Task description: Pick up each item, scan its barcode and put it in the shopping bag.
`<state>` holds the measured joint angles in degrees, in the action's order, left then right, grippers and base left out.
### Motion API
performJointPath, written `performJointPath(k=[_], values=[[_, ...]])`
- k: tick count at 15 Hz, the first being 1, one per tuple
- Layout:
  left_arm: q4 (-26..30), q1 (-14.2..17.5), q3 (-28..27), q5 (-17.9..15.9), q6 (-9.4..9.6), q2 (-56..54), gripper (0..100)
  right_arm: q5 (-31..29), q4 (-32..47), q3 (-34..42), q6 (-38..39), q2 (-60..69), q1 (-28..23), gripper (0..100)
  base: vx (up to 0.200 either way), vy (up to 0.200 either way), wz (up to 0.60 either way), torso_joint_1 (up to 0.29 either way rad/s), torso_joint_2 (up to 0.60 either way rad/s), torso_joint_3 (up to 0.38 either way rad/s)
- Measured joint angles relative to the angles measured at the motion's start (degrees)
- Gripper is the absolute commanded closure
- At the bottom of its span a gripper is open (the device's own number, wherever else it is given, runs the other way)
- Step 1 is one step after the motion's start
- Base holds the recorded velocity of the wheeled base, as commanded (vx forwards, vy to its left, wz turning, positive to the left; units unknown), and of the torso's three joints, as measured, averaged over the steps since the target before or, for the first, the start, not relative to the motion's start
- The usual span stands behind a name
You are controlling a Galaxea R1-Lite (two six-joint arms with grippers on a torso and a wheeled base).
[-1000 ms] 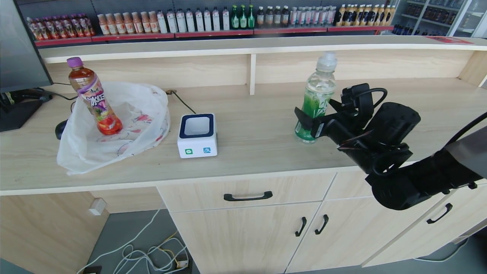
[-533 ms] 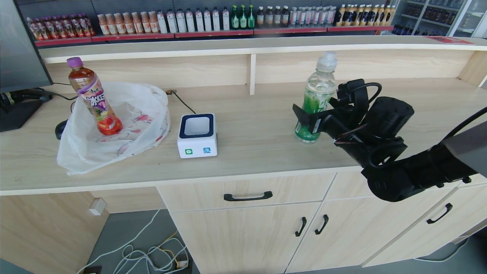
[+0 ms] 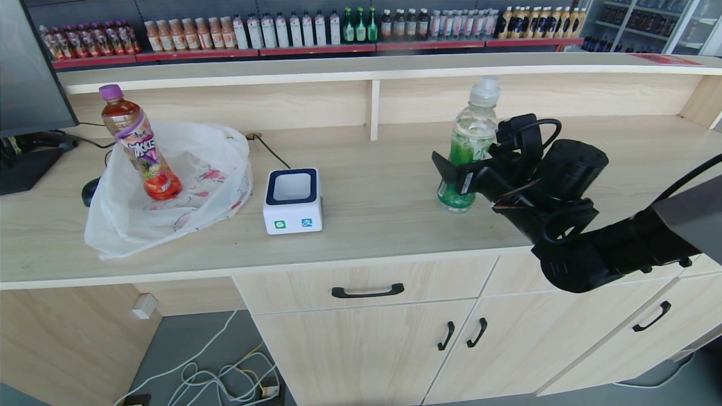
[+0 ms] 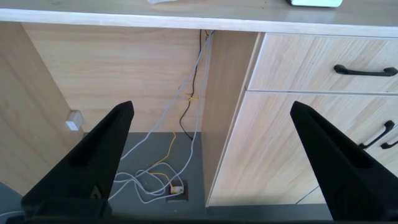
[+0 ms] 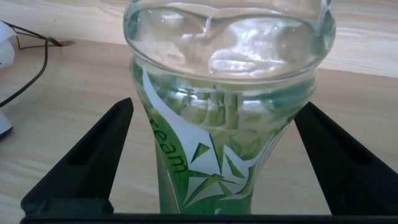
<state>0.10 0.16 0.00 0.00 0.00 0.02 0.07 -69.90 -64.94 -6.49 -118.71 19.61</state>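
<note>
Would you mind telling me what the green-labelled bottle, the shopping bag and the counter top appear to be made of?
Green-labelled bottle: likely clear glossy plastic; see-through walls with bright glints.
Shopping bag: thin, translucent white plastic film, crumpled and slumped.
Counter top: pale matte wood or wood-look laminate, going by the grain lines; I cannot tell which.

A clear bottle [image 3: 469,152] with a green label and pale cap is seen standing upright at the right of the counter [image 3: 383,186]. A purple-capped tea bottle [image 3: 141,144] is propped, tilted, inside the white bag [image 3: 225,169] at the left. The white scanner [image 3: 293,200] is set between them.
</note>
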Motion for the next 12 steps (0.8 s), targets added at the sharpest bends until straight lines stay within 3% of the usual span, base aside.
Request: performJointPath(k=[12], values=[[0.00, 0.00, 0.00, -0.02, 0.00, 0.00, 0, 0.00, 4.32, -4.44, 0.00, -0.89, 0.01, 0, 0.000, 0.000, 0.00, 0.000, 0.00, 0.000]])
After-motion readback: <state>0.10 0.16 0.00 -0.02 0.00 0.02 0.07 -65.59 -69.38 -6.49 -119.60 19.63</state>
